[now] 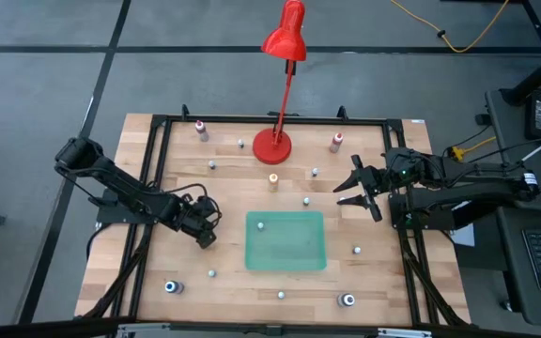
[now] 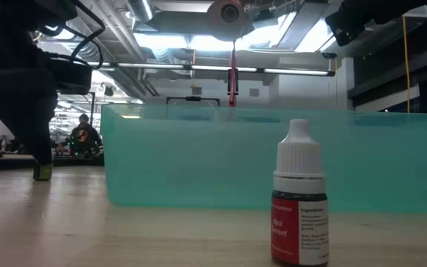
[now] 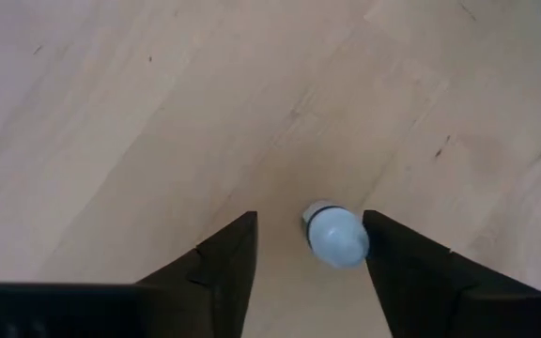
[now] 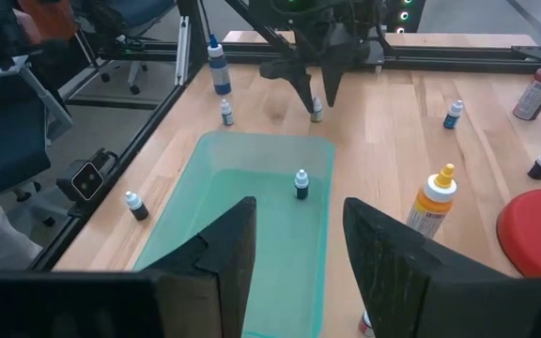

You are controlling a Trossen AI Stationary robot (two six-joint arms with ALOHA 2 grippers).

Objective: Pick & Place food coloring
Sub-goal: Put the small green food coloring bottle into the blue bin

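Many tiny food coloring bottles stand scattered upright on the wooden table. One whitish-capped bottle (image 3: pixel 334 235) stands on the table between the fingers of my left gripper (image 3: pixel 310 216), which is open and points steeply down, left of the green tray (image 1: pixel 285 246). The right wrist view shows the same bottle (image 4: pixel 316 111) under that gripper. One bottle (image 1: pixel 260 224) stands inside the tray. My right gripper (image 1: pixel 357 188) hangs open above the table right of the tray, with nothing between its fingers. My left gripper has a finger on either side of the small bottle, coming from above. The bottle's cap (image 3: pixel 350 242) lies close against one finger (image 3: pixel 393 253); whether they touch I cannot tell. The bottle stands on the table.
A red desk lamp (image 1: pixel 272 144) stands at the back middle. Larger bottles: pink-topped (image 1: pixel 200 130), red-topped (image 1: pixel 336 141), orange-topped (image 1: pixel 273 178), two blue-topped (image 1: pixel 170 286) (image 1: pixel 347 300) near the front. A white-capped, red-labelled bottle (image 2: pixel 300 200) stands before the tray's near wall. Black frame rails edge the table.
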